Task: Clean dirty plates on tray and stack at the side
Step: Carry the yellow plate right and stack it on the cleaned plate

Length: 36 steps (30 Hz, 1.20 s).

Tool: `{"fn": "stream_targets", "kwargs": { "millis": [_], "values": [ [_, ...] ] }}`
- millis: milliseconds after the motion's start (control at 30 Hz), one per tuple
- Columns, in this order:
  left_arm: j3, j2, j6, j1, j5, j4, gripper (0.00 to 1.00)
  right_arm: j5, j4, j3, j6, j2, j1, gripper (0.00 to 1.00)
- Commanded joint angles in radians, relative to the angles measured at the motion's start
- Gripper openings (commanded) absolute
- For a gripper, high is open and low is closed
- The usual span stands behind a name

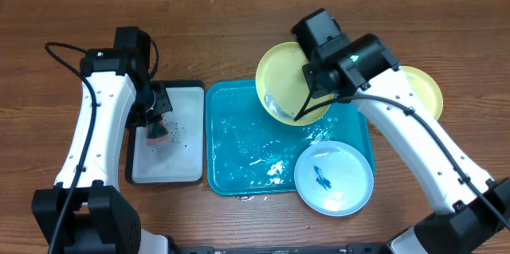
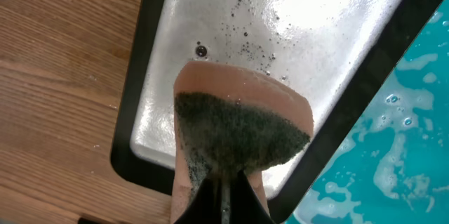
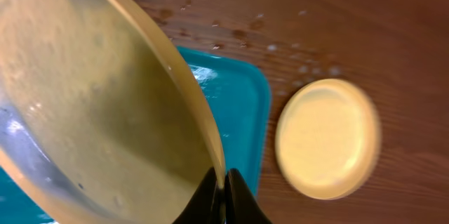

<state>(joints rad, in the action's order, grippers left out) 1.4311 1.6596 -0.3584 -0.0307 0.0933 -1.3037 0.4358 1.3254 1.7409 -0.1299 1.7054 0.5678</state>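
Right gripper (image 3: pixel 224 182) is pinched tight on the rim of one yellow-green plate (image 1: pixel 285 75), holding it tilted above the far right corner of the wet turquoise tray (image 1: pixel 239 146). The other yellow-green plate (image 1: pixel 426 93) sits on the desk (image 1: pixel 239 31) just right of that tray, and the blue-rimmed plate (image 1: pixel 347 186) with its dark smear lies at the tray's near right corner, overhanging the rim. Left gripper (image 2: pixel 223 180) is clamped on a sponge (image 2: pixel 238 129) over the small black-rimmed tray (image 2: pixel 316 27).

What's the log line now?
left gripper: shut on sponge over white tray | right gripper: shut on tilted yellow plate above turquoise tray | second yellow plate: on table | blue plate: smeared, on turquoise tray
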Motion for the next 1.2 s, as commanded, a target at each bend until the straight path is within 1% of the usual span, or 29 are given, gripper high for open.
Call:
{"fn": "stream_targets", "kwargs": {
  "millis": [0, 67, 200, 567, 967, 1167],
  "values": [
    [-0.005, 0.009, 0.023, -0.002, -0.009, 0.003, 0.04, 0.274, 0.040, 0.048, 0.035, -0.015, 0.086, 0.04],
    [-0.005, 0.009, 0.023, -0.002, -0.009, 0.003, 0.04, 0.367, 0.069, 0.047, 0.034, -0.015, 0.144, 0.04],
    [-0.005, 0.009, 0.023, -0.002, -0.009, 0.003, 0.04, 0.446, 0.069, 0.047, 0.028, -0.014, 0.235, 0.04],
    [-0.006, 0.009, 0.023, -0.002, -0.008, 0.003, 0.04, 0.780, 0.076, 0.047, 0.027, -0.014, 0.332, 0.04],
    [-0.006, 0.009, 0.023, -0.002, -0.008, 0.003, 0.04, 1.001, 0.074, 0.047, 0.058, -0.015, 0.440, 0.04],
    [-0.006, 0.009, 0.023, -0.002, -0.008, 0.003, 0.04, 1.016, 0.076, 0.047, 0.061, -0.015, 0.498, 0.04]
  ]
}}
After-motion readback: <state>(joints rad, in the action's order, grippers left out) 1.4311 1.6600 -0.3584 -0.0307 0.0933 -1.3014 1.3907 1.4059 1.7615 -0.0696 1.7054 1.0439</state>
